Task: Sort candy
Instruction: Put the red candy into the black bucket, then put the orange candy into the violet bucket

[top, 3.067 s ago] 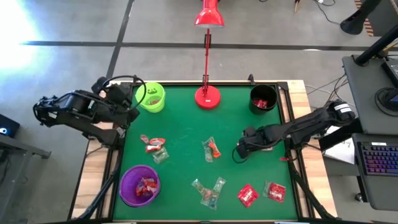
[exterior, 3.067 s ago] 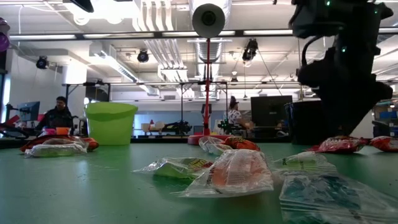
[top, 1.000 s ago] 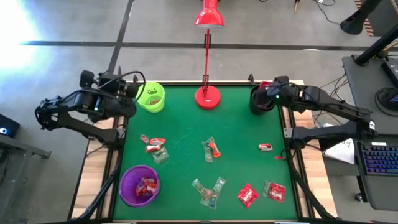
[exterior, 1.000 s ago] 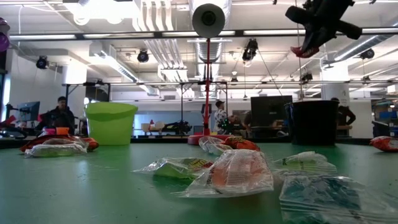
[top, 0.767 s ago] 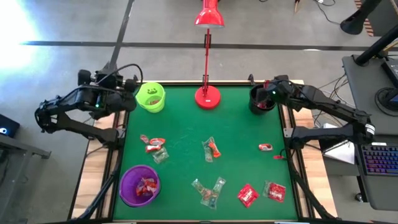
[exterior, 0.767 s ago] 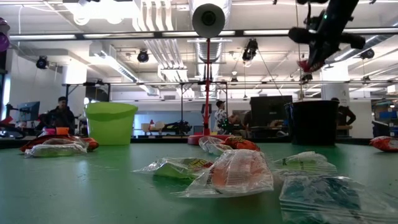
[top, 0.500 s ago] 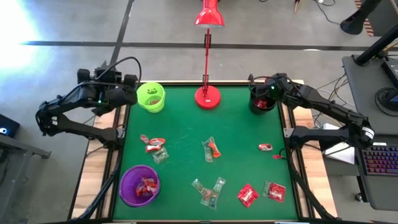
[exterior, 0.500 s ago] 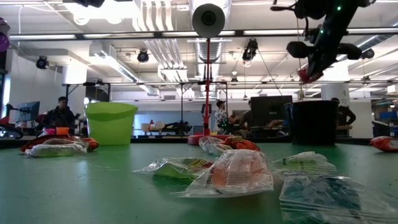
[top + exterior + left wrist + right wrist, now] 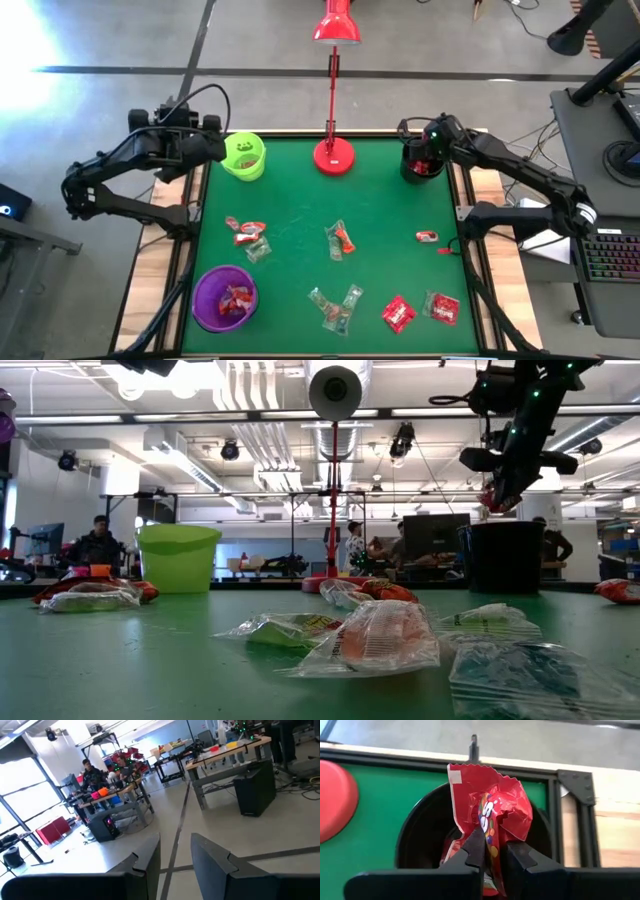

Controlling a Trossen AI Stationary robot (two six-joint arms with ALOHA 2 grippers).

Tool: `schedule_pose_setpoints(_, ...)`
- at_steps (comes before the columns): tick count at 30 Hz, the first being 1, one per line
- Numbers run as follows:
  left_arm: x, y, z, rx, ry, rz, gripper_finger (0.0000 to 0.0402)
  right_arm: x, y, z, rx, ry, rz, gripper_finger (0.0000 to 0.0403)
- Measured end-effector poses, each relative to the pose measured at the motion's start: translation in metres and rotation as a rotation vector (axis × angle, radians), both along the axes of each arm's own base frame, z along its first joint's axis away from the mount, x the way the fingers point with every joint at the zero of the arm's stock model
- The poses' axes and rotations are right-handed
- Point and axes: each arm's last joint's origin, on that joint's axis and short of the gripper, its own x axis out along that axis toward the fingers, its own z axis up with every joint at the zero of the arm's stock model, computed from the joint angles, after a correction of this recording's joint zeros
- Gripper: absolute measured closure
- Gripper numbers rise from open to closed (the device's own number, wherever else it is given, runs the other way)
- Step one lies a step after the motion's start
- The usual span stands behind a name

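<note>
Above the round black cup (image 9: 425, 827) at the far right corner of the green worktop (image 9: 300, 260), the right hand (image 9: 492, 851) pinches a shiny red candy packet (image 9: 487, 812), while the left hand (image 9: 175, 852) hangs parted beside the lime-green cup (image 9: 243, 156).

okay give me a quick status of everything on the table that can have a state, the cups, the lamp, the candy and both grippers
right gripper: shut on red candy packet, above the black cup.
left gripper: open, empty, off the table's far left corner.
black cup: upright, candy inside.
lime-green cup: upright.
purple cup: upright, red candy inside.
red desk lamp: upright.
loose candy: lying scattered on the mat.
</note>
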Motion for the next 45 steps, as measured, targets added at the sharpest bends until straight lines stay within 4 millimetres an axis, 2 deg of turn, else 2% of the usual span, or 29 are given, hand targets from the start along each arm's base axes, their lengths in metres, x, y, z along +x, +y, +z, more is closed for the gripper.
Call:
schedule_pose_setpoints(4,0.0,0.0,-0.001,-0.055,0.007,-0.025,0.0311,0.002,-0.001,-0.001,0.031,-0.023,0.014,0.0341)
schedule_pose_setpoints(10,0.004,0.0,-0.006,-0.228,0.085,-0.119,0.0311,0.004,-0.003,0.007,0.015,-0.038,0.016,0.0296)
schedule_pose_setpoints(14,0.007,0.0,-0.006,-0.259,0.169,-0.152,0.0311,0.004,-0.003,0.009,0.011,-0.041,0.018,0.027)
schedule_pose_setpoints(20,0.008,0.0,-0.004,-0.261,0.192,-0.167,0.0311,0.004,-0.003,0.01,0.013,-0.037,0.019,0.0242)
schedule_pose_setpoints(28,0.013,0.0,-0.005,-0.34,0.122,-0.242,0.0305,0.005,-0.004,0.018,-0.009,-0.055,0.024,0.0232)
schedule_pose_setpoints(36,0.017,-0.004,-0.011,-0.56,0.069,-0.409,0.0278,0.005,-0.004,0.019,-0.015,-0.059,0.027,0.0232)
schedule_pose_setpoints(40,0.024,-0.008,-0.025,-0.802,0.173,-0.595,0.0276,0.005,-0.004,0.02,-0.017,-0.06,0.028,0.0234)
schedule_pose_setpoints(45,0.037,-0.011,-0.054,-0.994,0.267,-0.755,0.0279,0.006,-0.005,0.024,-0.022,-0.073,0.033,0.0234)
